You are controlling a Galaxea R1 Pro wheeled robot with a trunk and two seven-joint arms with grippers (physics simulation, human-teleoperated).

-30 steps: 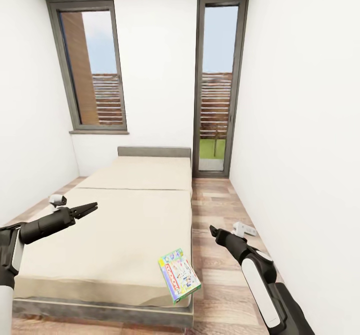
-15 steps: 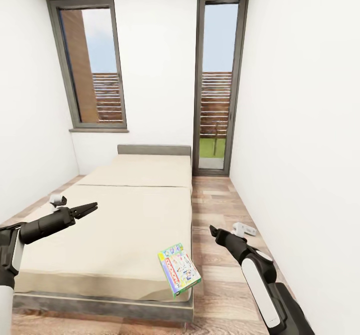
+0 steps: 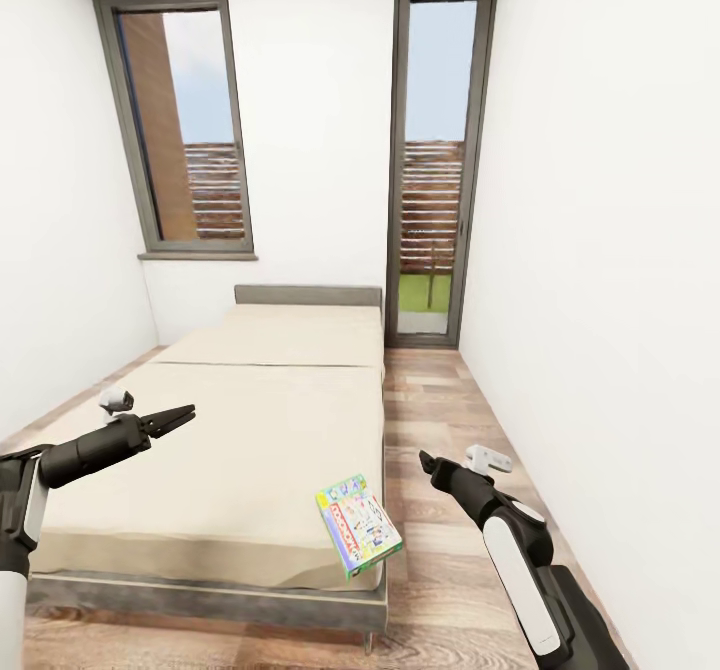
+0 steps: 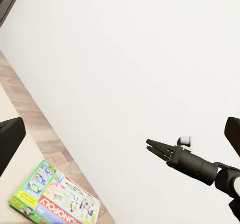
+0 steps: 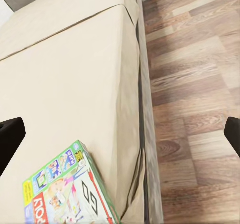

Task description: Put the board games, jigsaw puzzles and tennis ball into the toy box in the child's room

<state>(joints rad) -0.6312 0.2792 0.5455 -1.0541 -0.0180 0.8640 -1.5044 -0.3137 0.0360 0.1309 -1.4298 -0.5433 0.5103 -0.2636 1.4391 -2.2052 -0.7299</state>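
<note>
At the foot of the bed point(image 3: 240, 430): one green-edged Monopoly board game point(image 3: 358, 536), lying flat at the mattress's near corner, between the two grippers and nearer the right. Left gripper point(image 3: 172, 416): open, empty, over the mattress. Right gripper point(image 3: 428, 464): over the wooden floor beside the bed; open, empty. Progress, as judged: this game uncollected, transfer to the toy box outstanding.

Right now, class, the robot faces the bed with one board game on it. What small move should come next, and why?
Probably lower the right tool toward the board game. The game lies flat at the near right corner of the bed, nearer that arm, and both tools hang above it, holding nothing. The left tool is farther off.
</note>
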